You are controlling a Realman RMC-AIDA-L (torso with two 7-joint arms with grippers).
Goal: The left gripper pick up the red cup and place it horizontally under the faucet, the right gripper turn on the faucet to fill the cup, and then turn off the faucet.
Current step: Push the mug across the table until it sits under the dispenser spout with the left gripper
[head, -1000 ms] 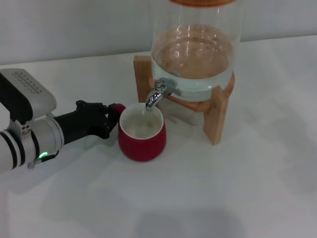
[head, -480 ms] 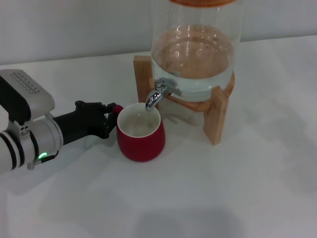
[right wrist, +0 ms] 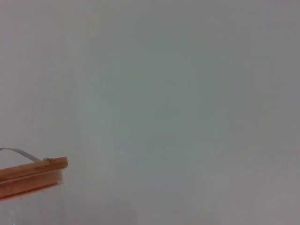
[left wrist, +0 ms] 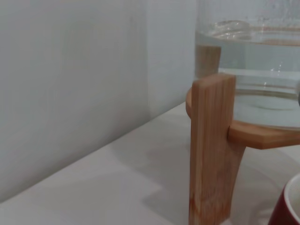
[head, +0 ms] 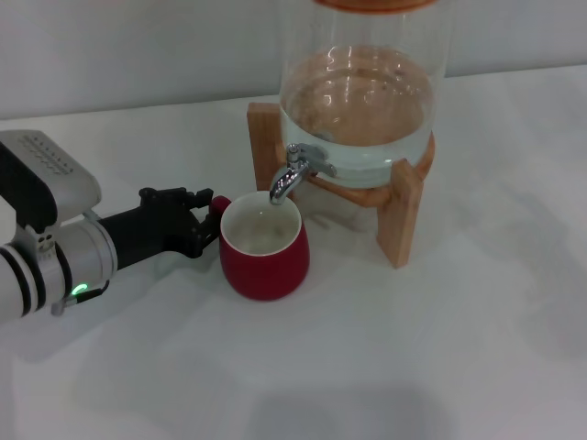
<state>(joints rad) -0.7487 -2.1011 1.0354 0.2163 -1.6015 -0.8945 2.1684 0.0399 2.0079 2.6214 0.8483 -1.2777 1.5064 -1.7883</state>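
The red cup (head: 264,247) stands upright on the white table, its cream inside facing up, directly below the spout of the chrome faucet (head: 293,171). The faucet sits at the front of the glass dispenser. My left gripper (head: 204,220) reaches in from the left at table height and is opening at the cup's small red handle (head: 221,203). No stream shows at the spout. A sliver of the cup's rim shows in the left wrist view (left wrist: 291,206). My right gripper is out of view.
The glass dispenser (head: 362,101), partly filled with water, rests on a wooden stand (head: 399,215) behind and to the right of the cup. The left wrist view shows a stand leg (left wrist: 211,150). The right wrist view shows the wall and the dispenser's wooden lid (right wrist: 30,174).
The cup shifted slightly left, then slightly right and toward me, still under the spout. Its handle shows a little more now. My left arm has barely moved.
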